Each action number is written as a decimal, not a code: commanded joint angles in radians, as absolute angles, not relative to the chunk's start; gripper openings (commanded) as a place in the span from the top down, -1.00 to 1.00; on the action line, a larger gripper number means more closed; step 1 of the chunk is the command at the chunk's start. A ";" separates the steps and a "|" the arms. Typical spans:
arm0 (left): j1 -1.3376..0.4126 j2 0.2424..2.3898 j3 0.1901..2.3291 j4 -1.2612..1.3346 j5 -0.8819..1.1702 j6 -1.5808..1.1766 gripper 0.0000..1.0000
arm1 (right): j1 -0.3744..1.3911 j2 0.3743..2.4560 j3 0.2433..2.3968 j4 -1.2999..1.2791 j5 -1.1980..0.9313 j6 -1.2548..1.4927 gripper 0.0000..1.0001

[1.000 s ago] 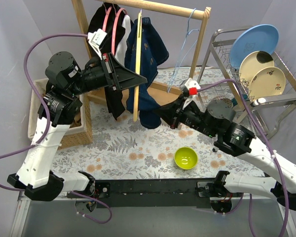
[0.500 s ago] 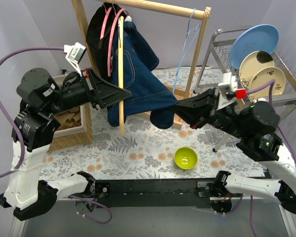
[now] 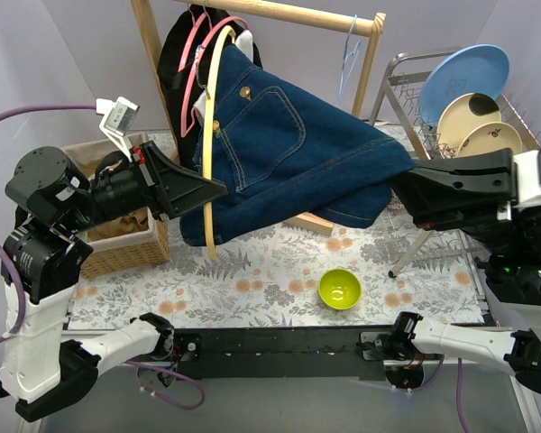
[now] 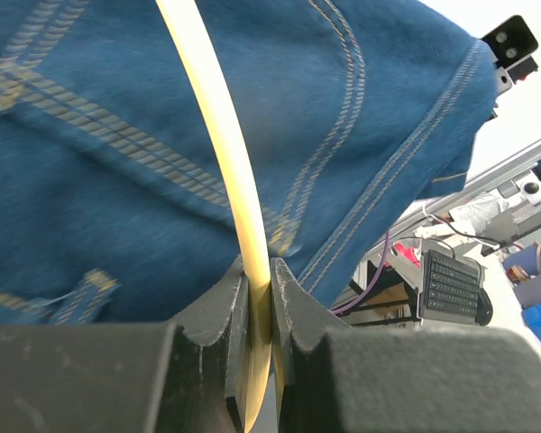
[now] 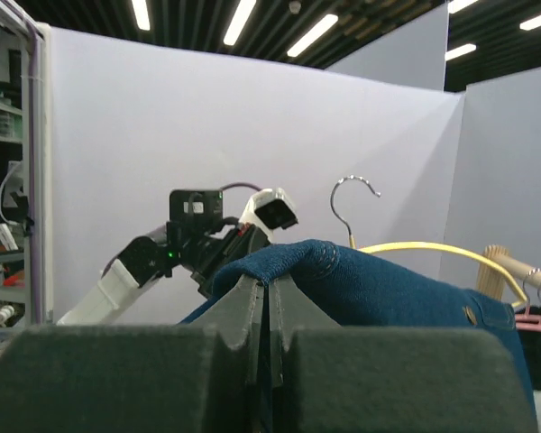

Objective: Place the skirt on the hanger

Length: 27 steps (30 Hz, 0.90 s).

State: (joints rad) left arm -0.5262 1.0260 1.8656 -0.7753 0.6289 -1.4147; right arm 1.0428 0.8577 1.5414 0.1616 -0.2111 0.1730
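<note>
My left fingers [image 4: 218, 311] clamp the yellow hanger [image 4: 221, 144]; my right fingers [image 5: 237, 311] pinch the skirt [image 3: 298, 149], stretched rightward from the hanger.

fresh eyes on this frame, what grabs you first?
The blue denim skirt, stretched wide in mid-air across the centre, is pinched at its right end by the right gripper. Next comes the yellow hanger against the skirt's left side, clamped in the left gripper. A bright green bowl sits on the table below.
</note>
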 commanded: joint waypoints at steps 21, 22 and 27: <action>-0.517 0.993 2.040 -0.905 0.399 -1.295 1.00 | 1.045 0.704 1.555 0.586 -0.374 0.377 0.97; -0.517 0.991 2.037 -0.905 0.397 -1.298 1.00 | 1.046 0.709 1.586 0.531 -0.374 0.374 0.97; -0.517 1.015 2.029 -0.816 0.518 -1.356 1.00 | 1.045 0.782 1.611 0.437 -0.437 0.413 0.97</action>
